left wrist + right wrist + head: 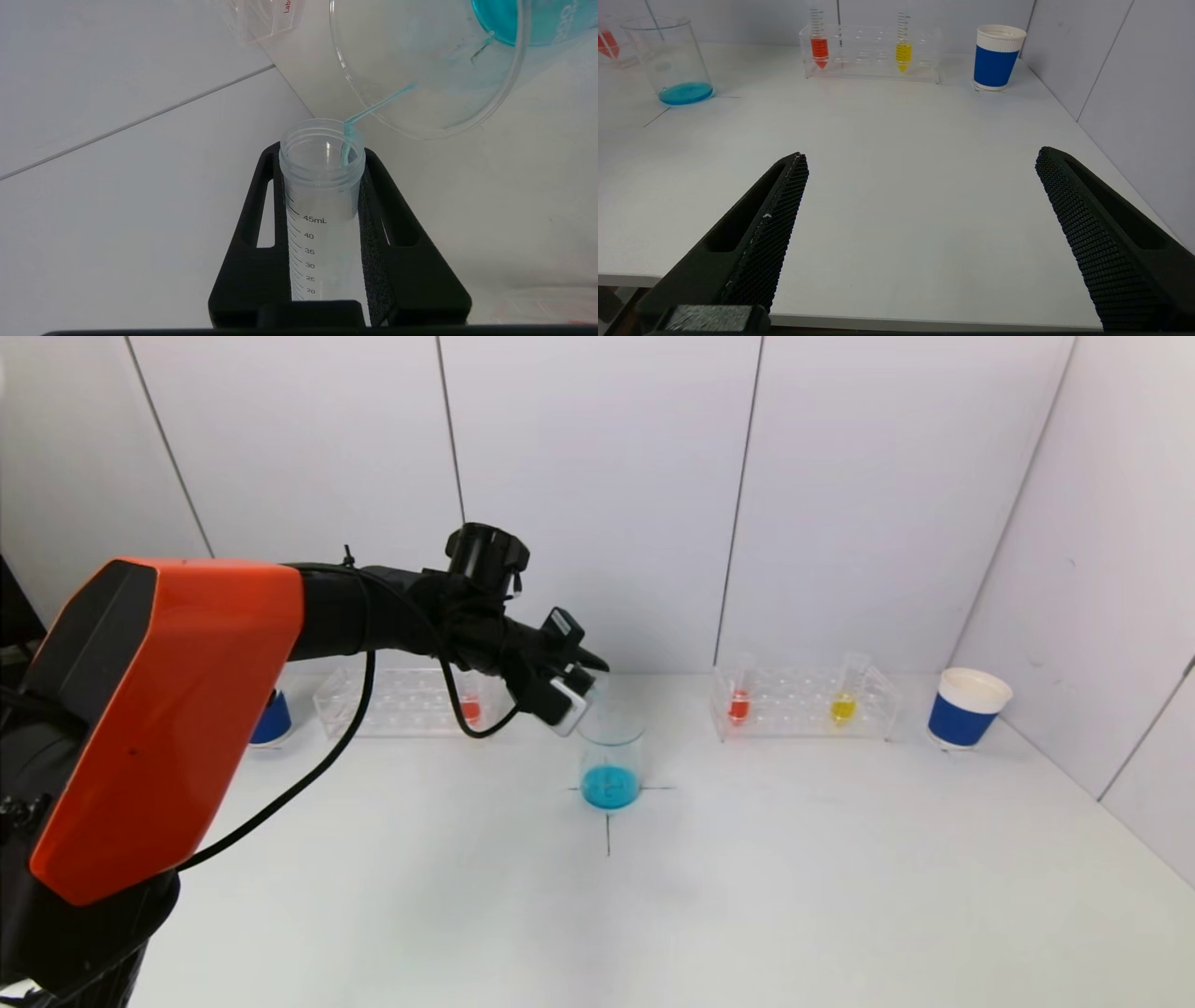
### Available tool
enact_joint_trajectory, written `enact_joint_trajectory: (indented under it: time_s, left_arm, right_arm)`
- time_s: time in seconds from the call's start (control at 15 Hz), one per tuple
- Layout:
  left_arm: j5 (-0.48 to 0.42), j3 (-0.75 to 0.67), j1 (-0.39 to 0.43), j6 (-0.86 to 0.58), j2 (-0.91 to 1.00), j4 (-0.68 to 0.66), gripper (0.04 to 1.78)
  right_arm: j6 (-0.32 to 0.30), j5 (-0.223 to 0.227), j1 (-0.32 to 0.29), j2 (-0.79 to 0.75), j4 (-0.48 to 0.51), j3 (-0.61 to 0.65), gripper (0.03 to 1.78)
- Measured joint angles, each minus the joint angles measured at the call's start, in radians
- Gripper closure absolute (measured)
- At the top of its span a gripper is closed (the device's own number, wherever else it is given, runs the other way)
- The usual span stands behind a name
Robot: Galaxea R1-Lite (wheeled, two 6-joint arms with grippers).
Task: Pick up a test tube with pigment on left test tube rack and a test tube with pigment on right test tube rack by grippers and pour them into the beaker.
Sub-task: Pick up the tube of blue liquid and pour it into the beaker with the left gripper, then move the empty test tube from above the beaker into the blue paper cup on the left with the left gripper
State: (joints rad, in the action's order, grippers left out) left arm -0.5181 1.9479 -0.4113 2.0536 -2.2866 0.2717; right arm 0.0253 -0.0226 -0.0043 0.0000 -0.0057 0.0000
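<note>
1. Left gripper [322, 224] is clamped on a clear graduated tube [322, 186], one pad on each side of its body, its open mouth tipped toward the beaker [611, 761].
2. In the left wrist view a thin blue thread of liquid runs from the tube's lip over the beaker rim; the tube looks nearly drained.
3. Blue liquid lies in the bottom of the beaker, which stands upright on a black cross mark [609, 821] near the middle of the table [747, 896].
4. Behind the gripper sits the left rack [392, 702], holding one tube of red pigment [470, 709]; the arm's cable and wrist partly cover that rack in the head view.
5. A blue cup [271, 719] stands by the left rack's outer end, mostly hidden by the orange arm housing.
6. The right rack [805, 705] stands well apart from the beaker, with a red tube [738, 705] and a yellow tube [843, 707] upright in it.
7. Another blue cup with a white rim [968, 707] stands just beside the right rack's outer end, near the wall.
8. The left arm reaches forward across the table, wrist turned so the tube lies tilted above the beaker's rim.
9. Right gripper [920, 186] hangs over the near table edge, fingers spread wide and holding nothing.
</note>
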Motion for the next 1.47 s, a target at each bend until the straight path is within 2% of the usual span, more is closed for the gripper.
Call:
enact_joint_trajectory:
  time_s: [0.53,1.07,1.27,1.47]
  left_arm:
    - [0.002,0.002,-0.001,-0.023,0.009,0.008,1.38]
    - [-0.028,-0.004,-0.001,-0.281,0.056,-0.007,1.38]
    - [-0.041,-0.025,-0.001,-0.368,0.079,-0.092,1.38]
    - [-0.036,-0.075,-0.001,-0.480,0.108,-0.235,1.38]
  right_arm:
    - [0.000,0.000,0.000,0.000,0.000,0.000,0.04]
    - [0.000,0.000,0.000,0.000,0.000,0.000,0.04]
    - [0.000,0.000,0.000,0.000,0.000,0.000,0.04]
    - [0.000,0.000,0.000,0.000,0.000,0.000,0.04]
